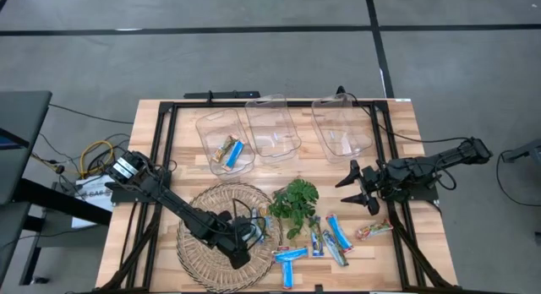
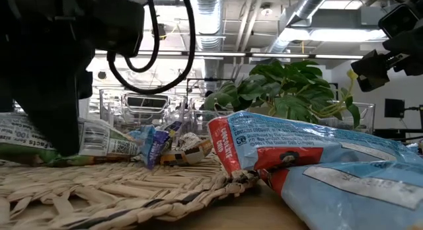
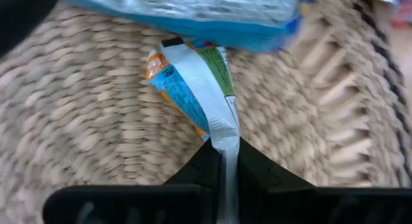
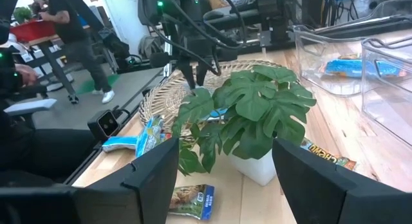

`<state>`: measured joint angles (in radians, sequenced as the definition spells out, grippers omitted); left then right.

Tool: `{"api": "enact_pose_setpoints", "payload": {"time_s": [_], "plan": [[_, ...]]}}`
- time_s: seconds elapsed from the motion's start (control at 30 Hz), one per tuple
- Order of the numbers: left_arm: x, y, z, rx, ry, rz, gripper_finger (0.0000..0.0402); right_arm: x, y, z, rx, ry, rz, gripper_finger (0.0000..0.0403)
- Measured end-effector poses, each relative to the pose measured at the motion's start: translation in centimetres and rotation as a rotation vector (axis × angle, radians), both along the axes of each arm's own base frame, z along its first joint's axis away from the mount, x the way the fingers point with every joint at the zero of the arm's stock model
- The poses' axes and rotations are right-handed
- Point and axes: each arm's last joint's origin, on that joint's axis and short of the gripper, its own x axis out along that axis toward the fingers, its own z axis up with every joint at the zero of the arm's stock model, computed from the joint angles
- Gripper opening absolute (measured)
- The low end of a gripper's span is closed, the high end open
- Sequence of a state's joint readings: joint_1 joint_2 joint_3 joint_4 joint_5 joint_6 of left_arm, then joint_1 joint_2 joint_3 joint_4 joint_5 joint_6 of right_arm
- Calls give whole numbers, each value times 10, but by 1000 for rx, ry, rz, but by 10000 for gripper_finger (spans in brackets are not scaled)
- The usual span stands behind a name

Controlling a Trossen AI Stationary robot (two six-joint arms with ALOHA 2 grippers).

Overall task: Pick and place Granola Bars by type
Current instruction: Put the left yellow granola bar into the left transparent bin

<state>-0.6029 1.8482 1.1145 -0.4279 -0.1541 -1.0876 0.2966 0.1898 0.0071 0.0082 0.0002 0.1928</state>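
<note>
Left claw (image 3: pixel 224 161) pinching a granola bar (image 3: pixel 193 89) by its end, over the wicker mat (image 1: pixel 203 235).
Bar's long axis runs straight out ahead of the claw; right claw (image 1: pixel 359 186) hangs released, well apart.

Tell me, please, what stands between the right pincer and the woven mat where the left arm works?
The leafy potted plant stands between the right pincer and the woven mat, clearest in the high view.

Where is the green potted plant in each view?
High view: the plant is at centre, right of the woven mat.
Low view: behind the mat, right of centre.
Left wrist view: not in it; only the mat shows.
Right wrist view: centre, nearer than the mat.
Shared landmark: the mat.
</note>
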Motion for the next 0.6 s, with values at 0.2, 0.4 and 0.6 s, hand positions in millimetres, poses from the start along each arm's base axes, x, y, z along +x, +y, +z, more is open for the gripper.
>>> {"api": "enact_pose_setpoints", "payload": {"time_s": [0.2, 0.4, 0.6], "plan": [[5, -6, 18, -88, -107, -142, 31, 0, 0, 0, 0, 0, 0, 244], [6, -4, 50, -101, -274, -316, 39, 0, 0, 0, 0, 0, -1, 244], [12, 24, 85, 8, -437, -402, 32, 0, 0, 0, 0, 0, -1, 244]]}}
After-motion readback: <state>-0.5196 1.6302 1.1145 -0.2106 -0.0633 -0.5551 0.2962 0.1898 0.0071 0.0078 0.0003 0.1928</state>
